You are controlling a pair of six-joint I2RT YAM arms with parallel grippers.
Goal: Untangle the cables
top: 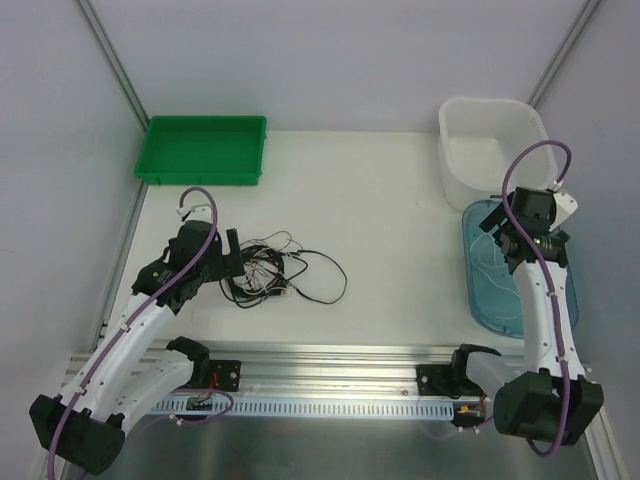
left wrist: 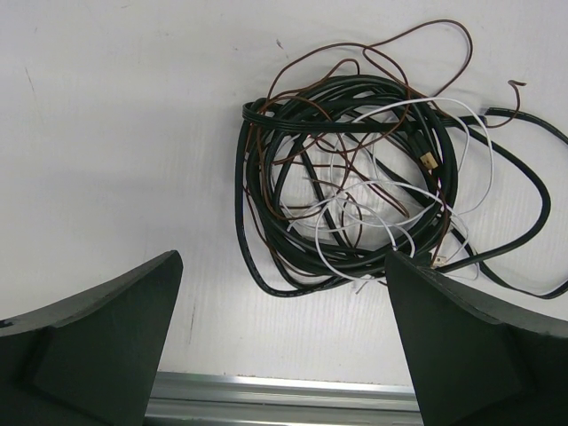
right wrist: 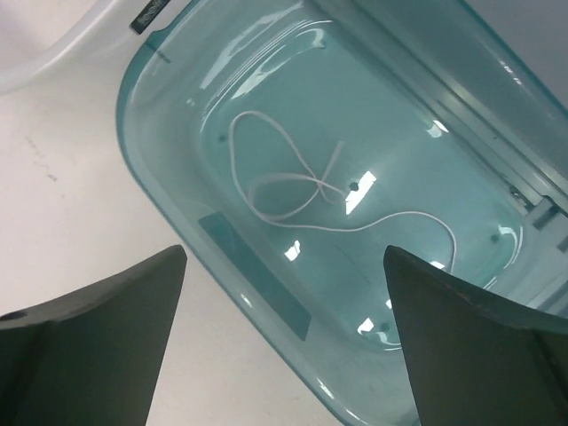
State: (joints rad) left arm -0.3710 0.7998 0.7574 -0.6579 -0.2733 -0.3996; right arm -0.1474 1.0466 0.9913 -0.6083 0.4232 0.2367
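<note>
Just ahead of our left gripper (left wrist: 282, 257) the cables (left wrist: 251, 177) are lying tangled, and we are holding it wide apart, like the far-off right gripper (right wrist: 284, 253).

Upper left of the frame, at the far edge of the table (top: 400, 190): tray (top: 205, 150). Upper right: tub (top: 490, 140); directly below it, at the right edge, basin (top: 472, 280). In the basin, one loose cord (right wrist: 318, 182), right gripper (right wrist: 284, 253) above. Left of centre, on the table: tangle of cables (top: 285, 272), well apart from the basin, left gripper (top: 232, 256) just to its left. Along the bottom, rail (top: 340, 360).
</note>
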